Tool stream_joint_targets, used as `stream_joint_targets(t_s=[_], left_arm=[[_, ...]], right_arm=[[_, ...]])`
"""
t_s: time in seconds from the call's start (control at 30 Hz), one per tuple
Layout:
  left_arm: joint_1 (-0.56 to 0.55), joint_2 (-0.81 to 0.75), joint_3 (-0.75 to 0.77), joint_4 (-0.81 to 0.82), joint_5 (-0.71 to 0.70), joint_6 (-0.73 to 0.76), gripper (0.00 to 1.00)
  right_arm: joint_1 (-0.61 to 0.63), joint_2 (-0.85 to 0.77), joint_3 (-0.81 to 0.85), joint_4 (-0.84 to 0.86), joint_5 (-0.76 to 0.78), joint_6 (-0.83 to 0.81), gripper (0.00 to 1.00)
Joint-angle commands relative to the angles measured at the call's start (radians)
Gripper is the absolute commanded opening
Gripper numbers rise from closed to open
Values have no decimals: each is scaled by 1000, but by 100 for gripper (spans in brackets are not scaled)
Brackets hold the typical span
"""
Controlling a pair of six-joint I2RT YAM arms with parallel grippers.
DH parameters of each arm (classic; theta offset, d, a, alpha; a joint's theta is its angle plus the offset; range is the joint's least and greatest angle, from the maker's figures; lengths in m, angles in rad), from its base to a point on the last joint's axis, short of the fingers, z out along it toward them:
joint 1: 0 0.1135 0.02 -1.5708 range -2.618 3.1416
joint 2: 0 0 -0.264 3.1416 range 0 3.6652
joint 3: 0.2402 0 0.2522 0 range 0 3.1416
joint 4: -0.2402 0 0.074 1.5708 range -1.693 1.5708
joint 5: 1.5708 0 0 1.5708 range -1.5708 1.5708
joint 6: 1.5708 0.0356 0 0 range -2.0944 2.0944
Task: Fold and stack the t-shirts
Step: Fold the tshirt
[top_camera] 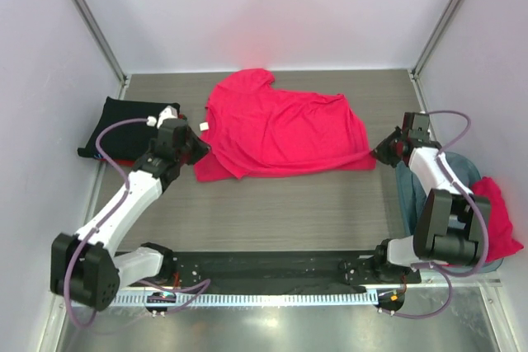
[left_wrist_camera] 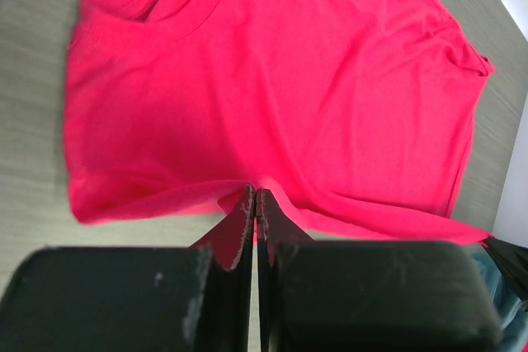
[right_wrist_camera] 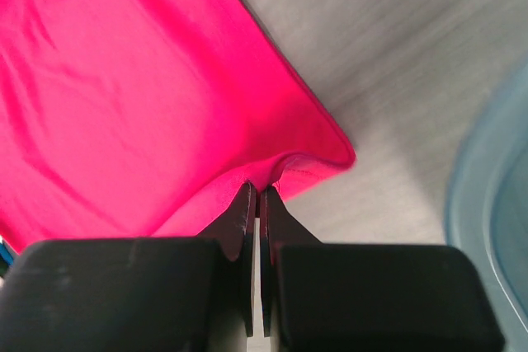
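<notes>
Mid-fold: left gripper (left_wrist_camera: 254, 195) and right gripper (right_wrist_camera: 256, 191) clamped on shirt (top_camera: 280, 129), seemingly one edge. Next: lift together, fold over evenly.

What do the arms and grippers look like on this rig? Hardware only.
Left arm and right arm: white links, black joint housings, a mauve cable looping along each. Left gripper and right gripper: black, blocky bodies with two tapered fingers, lightly scuffed.
</notes>
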Motion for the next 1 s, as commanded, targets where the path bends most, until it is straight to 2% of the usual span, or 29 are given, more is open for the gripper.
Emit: stream_joint_targets(t_s=[0.0,0.3,0.97], left_arm=[[-2,83,97,49,-30,25,0],[4,282,282,43,-99,42,0],[65,495,536,40,-100,64,0]], right_arm=[[9,77,79,69,24,42,1],[16,256,240,74,21,58,1],[44,416,385,84,1,87,1]])
